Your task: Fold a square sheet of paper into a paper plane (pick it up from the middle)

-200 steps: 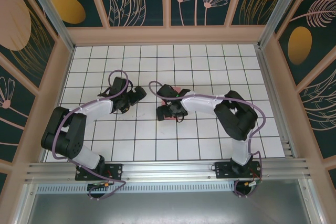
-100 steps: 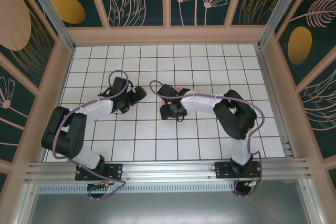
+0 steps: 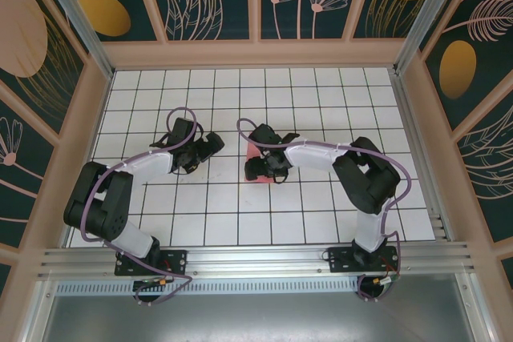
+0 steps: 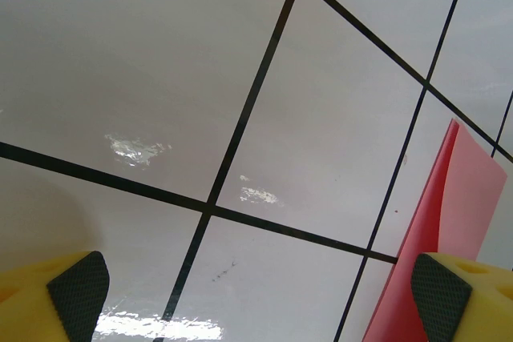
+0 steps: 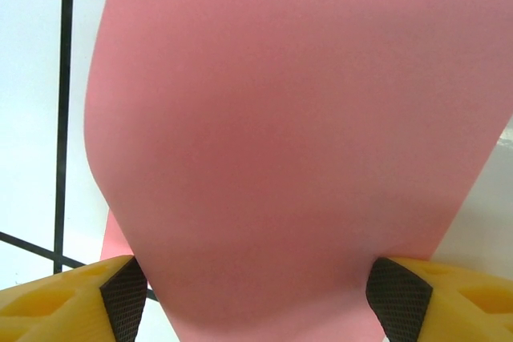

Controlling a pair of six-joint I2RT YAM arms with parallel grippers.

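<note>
Salmon-pink, the square sheet of paper [image 5: 280, 134] sits near the middle of the surface [image 3: 321, 94], humped between the right gripper's [image 5: 252, 286] wide jaws, pads [image 5: 120, 298] touching; gripped or not, I cannot tell. No plane yet, folding mostly ahead, I'd say. At nine o'clock the left gripper [image 4: 260, 294] hovers, jaws wide and empty; free tiles [image 3: 240, 222] toward twelve and six

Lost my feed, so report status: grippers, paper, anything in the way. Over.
Left gripper open over bare tiles. Right gripper open astride the square sheet of paper, bowed between its pads. Nothing blocking.
</note>
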